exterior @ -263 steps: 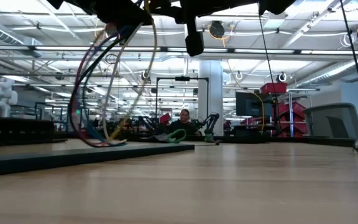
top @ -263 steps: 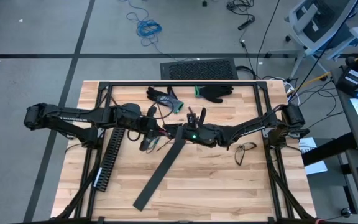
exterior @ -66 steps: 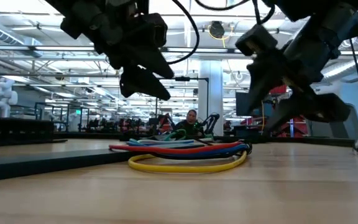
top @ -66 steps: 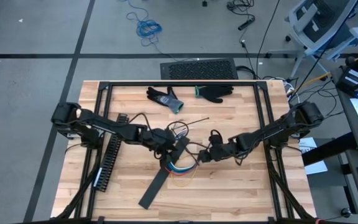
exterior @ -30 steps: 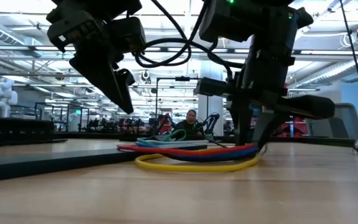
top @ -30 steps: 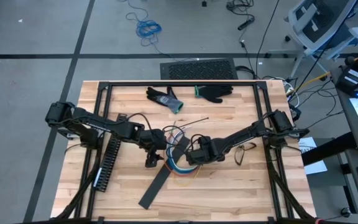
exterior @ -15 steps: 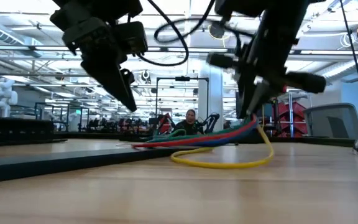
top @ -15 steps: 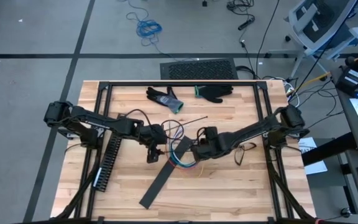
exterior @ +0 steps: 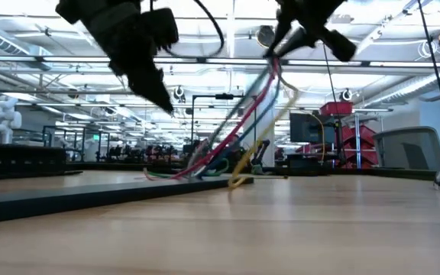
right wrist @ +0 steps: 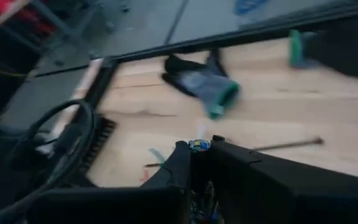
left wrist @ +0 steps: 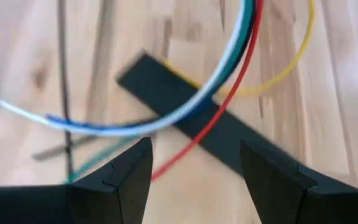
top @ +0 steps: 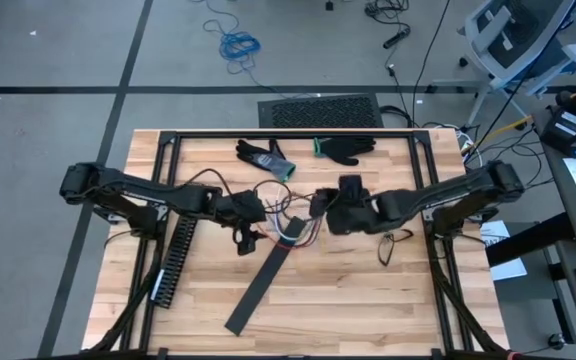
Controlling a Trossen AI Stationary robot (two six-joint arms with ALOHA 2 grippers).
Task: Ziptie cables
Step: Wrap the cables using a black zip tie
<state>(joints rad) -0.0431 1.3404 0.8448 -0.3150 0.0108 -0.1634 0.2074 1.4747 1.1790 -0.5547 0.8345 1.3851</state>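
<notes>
cables [exterior: 239, 134]: thin, glossy, curved | right end effector [exterior: 275, 53]: clamped on cables | left end effector [left wrist: 194, 171]: spread, empty

table [top: 368, 290]: you are looking at pale wood planks, smooth, faintly glossy
cables [left wrist: 232, 93]: you are seeing thin, smooth plastic-coated wires
black strip [top: 260, 290]: it is looking like flat, matt plastic
glove [right wrist: 207, 84]: it is showing dark knitted cloth

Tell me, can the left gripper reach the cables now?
Probably yes. The left gripper hangs open well above the table, and the cables run right in front of its fingers, with nothing between. The right gripper holds their other end up, so they hang slanted.
</notes>
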